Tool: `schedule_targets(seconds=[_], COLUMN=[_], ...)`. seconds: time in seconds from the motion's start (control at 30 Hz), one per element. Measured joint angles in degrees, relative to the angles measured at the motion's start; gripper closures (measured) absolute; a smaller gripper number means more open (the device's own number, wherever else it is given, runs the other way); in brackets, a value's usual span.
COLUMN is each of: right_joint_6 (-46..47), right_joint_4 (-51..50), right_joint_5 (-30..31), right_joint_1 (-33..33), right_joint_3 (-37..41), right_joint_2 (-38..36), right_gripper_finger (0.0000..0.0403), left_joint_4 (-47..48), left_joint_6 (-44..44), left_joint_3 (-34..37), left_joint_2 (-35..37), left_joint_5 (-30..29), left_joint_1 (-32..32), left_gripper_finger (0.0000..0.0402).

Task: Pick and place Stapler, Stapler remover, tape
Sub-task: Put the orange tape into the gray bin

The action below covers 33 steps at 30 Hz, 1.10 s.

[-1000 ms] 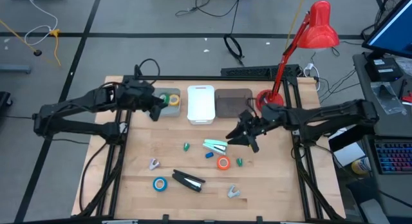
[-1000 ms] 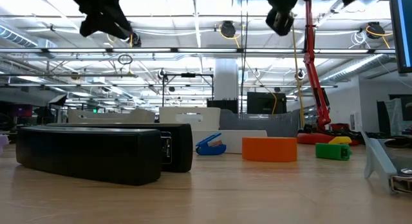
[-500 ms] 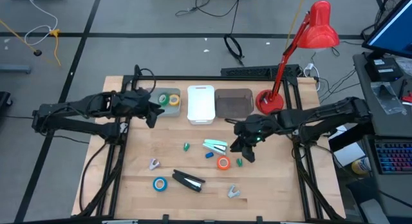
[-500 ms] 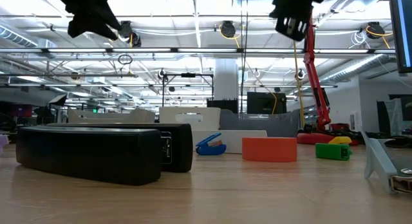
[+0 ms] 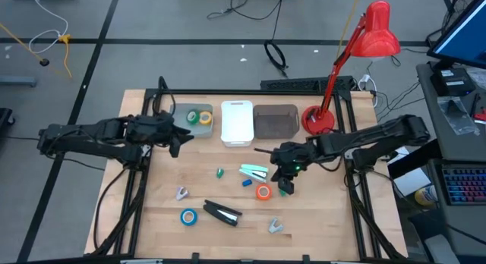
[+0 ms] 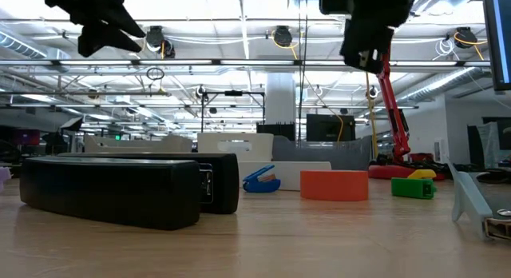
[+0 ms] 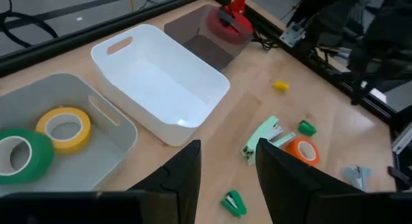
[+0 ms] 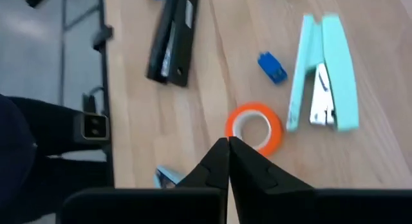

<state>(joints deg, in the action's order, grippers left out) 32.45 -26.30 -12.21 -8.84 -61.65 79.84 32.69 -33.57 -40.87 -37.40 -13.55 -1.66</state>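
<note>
Right gripper [image 8: 228,161] fingers pressed together, empty, above orange tape [image 5: 263,192] beside mint stapler [image 5: 254,171]. Bare wood around black stapler [image 5: 222,212], blue tape [image 5: 188,216]. Left gripper [image 7: 225,176] parted, empty, near grey bin [image 5: 187,127] holding green, yellow rolls. Staple removers visible on the table.

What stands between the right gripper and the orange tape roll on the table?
Nothing visible does. The right gripper, shut, hangs above the table with the orange tape roll just beyond its fingertips, and only bare wood shows between them. The mint stapler lies beside the roll, not in the way.
</note>
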Motion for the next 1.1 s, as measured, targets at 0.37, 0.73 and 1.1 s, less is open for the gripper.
schedule_targets(seconds=[0.37,0.73,1.1], right_joint_6=[0.00,1.32,3.93], right_joint_4=[-1.04,-1.11,-0.90], right_joint_5=[0.23,0.20,0.14], right_joint_1=[-0.01,0.42,0.47], right_joint_3=[0.00,0.00,0.00], right_joint_2=[7.79,8.17,8.17], right_gripper_finger=[0.0402,0.0403,0.0375], left_joint_4=[0.06,0.10,0.08], left_joint_6=[2.82,4.79,6.09], left_joint_3=[0.25,0.25,0.25], left_joint_2=[3.77,3.72,3.72], left_joint_5=[1.10,6.14,7.67], left_joint_1=[-0.01,0.00,2.47], left_gripper_finger=[0.0252,0.0252,0.0252])
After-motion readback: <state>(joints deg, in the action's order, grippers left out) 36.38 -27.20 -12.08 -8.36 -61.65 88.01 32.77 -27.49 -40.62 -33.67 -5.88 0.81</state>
